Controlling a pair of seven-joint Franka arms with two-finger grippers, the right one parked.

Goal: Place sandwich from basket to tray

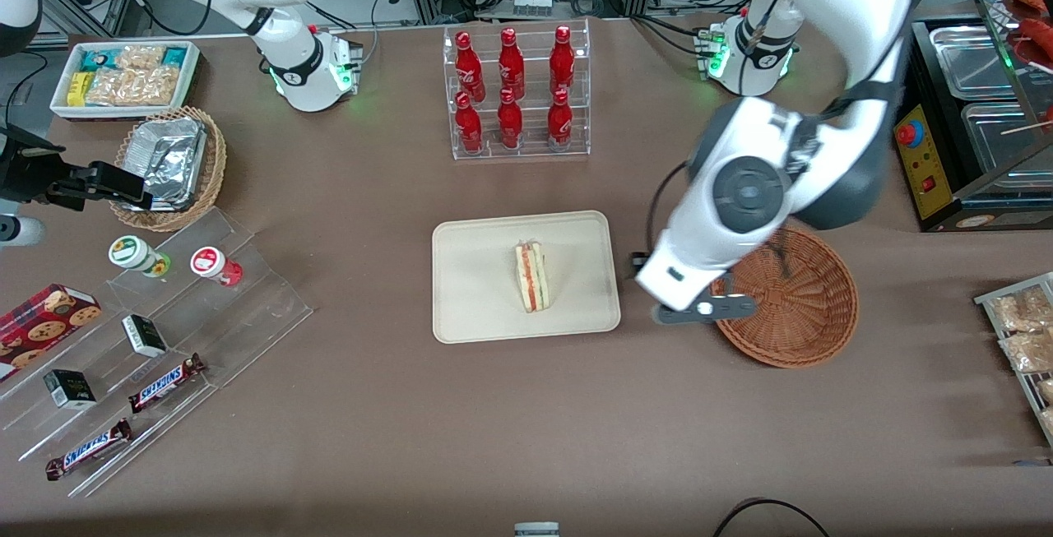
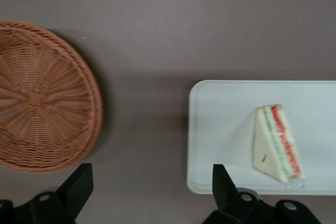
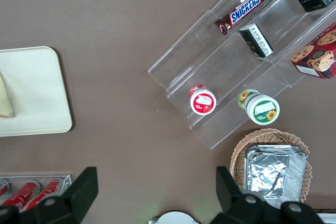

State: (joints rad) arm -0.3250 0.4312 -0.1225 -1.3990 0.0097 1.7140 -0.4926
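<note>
The sandwich (image 1: 533, 276) (image 2: 276, 143), a pale bread wedge with red, orange and green layers, lies on the cream tray (image 1: 477, 307) (image 2: 220, 129) in the middle of the table. The reddish-brown woven basket (image 1: 794, 298) (image 2: 37, 98) sits beside the tray toward the working arm's end, with nothing in it. My left gripper (image 1: 668, 294) (image 2: 152, 187) hangs above the bare brown table between tray and basket. It is open and holds nothing; its dark fingers (image 2: 79, 182) are spread wide over the gap.
A clear rack of red bottles (image 1: 516, 93) stands farther from the front camera than the tray. Toward the parked arm's end are a clear stepped snack display (image 1: 156, 348) (image 3: 247, 51), a tan foil-container basket (image 1: 169, 163) and a white bin of packets (image 1: 123, 76). A metal food counter (image 1: 979, 109) flanks the basket.
</note>
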